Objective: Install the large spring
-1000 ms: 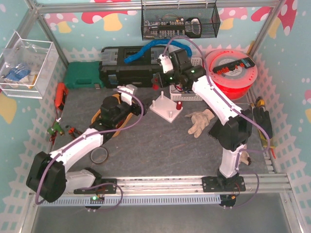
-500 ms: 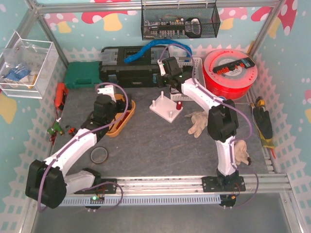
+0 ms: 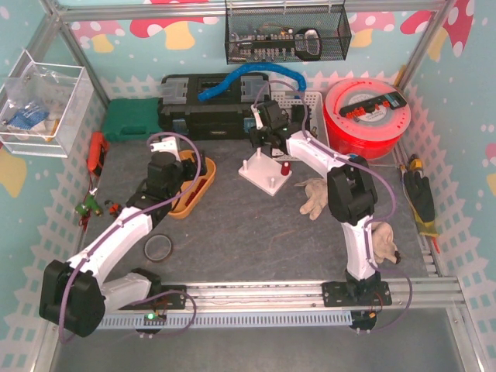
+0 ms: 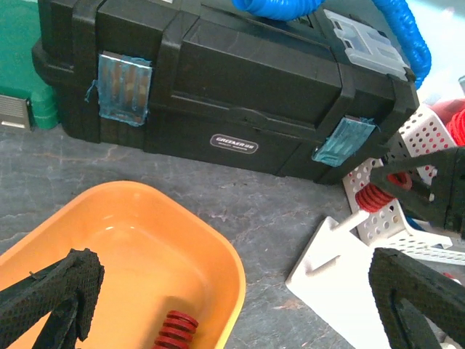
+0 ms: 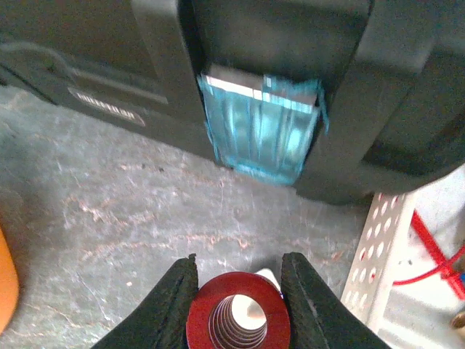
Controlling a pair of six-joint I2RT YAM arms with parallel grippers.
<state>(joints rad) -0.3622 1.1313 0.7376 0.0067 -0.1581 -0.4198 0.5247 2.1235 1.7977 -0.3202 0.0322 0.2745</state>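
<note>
Orange tray [image 4: 145,196] is lying under the left gripper [image 4: 232,298], whose jaws are gaping wide and empty. Farther out, the right gripper [image 5: 238,291] is clamping the large red spring [image 5: 238,316] above the white peg base [image 4: 334,269], before the black toolbox [image 5: 290,43].

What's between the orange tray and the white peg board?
Just bare grey tabletop lies between the orange tray and the white peg board; the left wrist view shows it.
</note>
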